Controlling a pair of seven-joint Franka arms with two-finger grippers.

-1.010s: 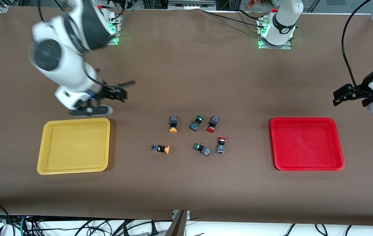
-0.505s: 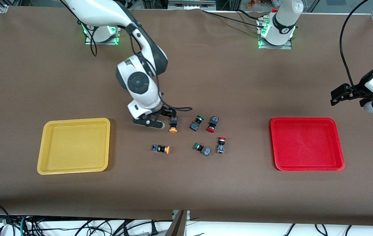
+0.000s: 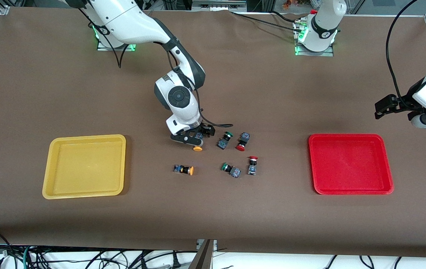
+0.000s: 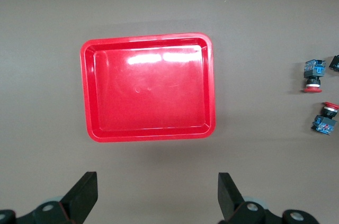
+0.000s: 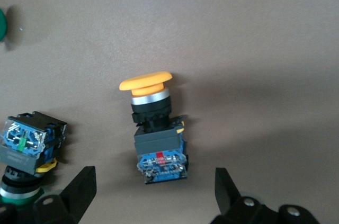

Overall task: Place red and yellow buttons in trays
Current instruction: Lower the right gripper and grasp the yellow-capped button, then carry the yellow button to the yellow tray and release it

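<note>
Brown table cover runs under everything as I bring the right gripper [image 3: 194, 139] low over the yellow button [image 3: 198, 145] lying farther from the front camera of the two yellow ones. Its fingers [image 5: 79, 189] stand wide apart, holding nothing, and the button [image 5: 153, 128] lies between them on the table. The long axis runs from the blue-grey block, closest to my wrist, out to the cap, so the jaws straddle the body crosswise; as I judge it, a straight drop and squeeze should take it by the black body. A green button [image 5: 26, 150] lies just beside one finger and could be nudged. The second yellow button [image 3: 184, 170] lies nearer the camera, the yellow tray [image 3: 85, 166] toward the right arm's end. My left gripper [image 4: 159, 195] waits fully spread and empty above the table beside the red tray [image 4: 148, 87], both red buttons [image 4: 313, 73] toward the middle.
</note>
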